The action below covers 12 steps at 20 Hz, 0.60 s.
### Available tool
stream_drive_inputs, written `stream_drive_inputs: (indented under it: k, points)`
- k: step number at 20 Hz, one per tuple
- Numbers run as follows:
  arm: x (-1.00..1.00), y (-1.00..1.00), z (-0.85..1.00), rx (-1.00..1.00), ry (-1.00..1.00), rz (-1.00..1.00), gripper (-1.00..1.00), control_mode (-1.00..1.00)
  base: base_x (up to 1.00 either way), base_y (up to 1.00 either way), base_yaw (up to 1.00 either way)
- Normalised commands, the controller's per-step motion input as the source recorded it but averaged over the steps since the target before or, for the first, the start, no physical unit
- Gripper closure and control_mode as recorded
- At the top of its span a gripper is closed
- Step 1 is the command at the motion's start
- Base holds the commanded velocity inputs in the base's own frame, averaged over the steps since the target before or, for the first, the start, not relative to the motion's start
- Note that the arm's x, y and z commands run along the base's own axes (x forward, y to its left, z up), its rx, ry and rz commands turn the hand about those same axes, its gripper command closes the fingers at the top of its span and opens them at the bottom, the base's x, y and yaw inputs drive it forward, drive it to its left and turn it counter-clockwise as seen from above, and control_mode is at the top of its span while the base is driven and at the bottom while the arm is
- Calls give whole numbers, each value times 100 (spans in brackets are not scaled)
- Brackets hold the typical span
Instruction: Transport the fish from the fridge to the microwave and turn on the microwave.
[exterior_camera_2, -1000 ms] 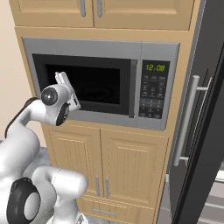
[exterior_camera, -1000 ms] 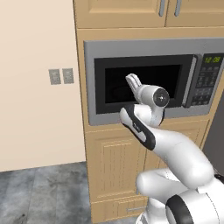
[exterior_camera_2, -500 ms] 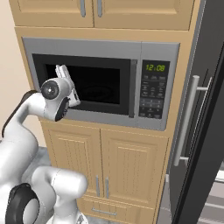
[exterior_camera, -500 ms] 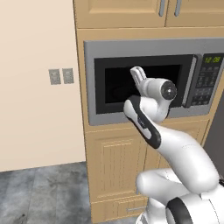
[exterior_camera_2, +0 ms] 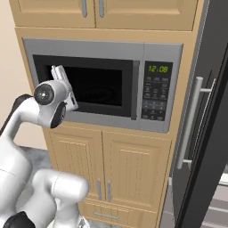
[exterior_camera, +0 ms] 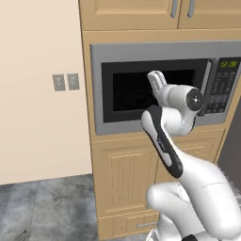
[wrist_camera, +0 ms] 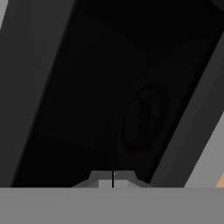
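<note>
The microwave [exterior_camera: 99, 60] [exterior_camera_2: 87, 46] is built into tan cabinetry, its black window door closed, with a vertical bar handle [exterior_camera_2: 135, 89] and a keypad [exterior_camera_2: 154, 96] under a green clock. My gripper [exterior_camera: 154, 75] [exterior_camera_2: 57, 70] [wrist_camera: 113, 177] is shut with nothing between its fingers. It points up and forward, close in front of the door window. A dim oval shape [wrist_camera: 144, 114] shows behind the glass; I cannot tell what it is. The fish is hidden. The fridge [exterior_camera_2: 213, 93] stands to the right of the microwave, with its dark door and long grey handle [exterior_camera_2: 189, 129].
Tan cabinet doors [exterior_camera_2: 107, 167] sit below the microwave and more cabinets [exterior_camera: 141, 14] above it. A beige wall with a pair of switch plates [exterior_camera: 66, 81] lies to the left. The floor [exterior_camera: 42, 212] is grey tile.
My hand has risen a little in front of the microwave window and drawn back from the glass. The fingers stay shut. The door is unmoved.
</note>
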Motion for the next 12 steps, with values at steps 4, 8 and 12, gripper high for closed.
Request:
stream_drive_inputs:
  k: [4,8,12]
  points:
    - [-43,-21,26,4,0,0,100,-100,0,0,0]
    - [-33,-27,20,5,0,0,100,-100,0,0,0]
    - [-26,-31,15,6,0,0,100,-100,0,0,0]
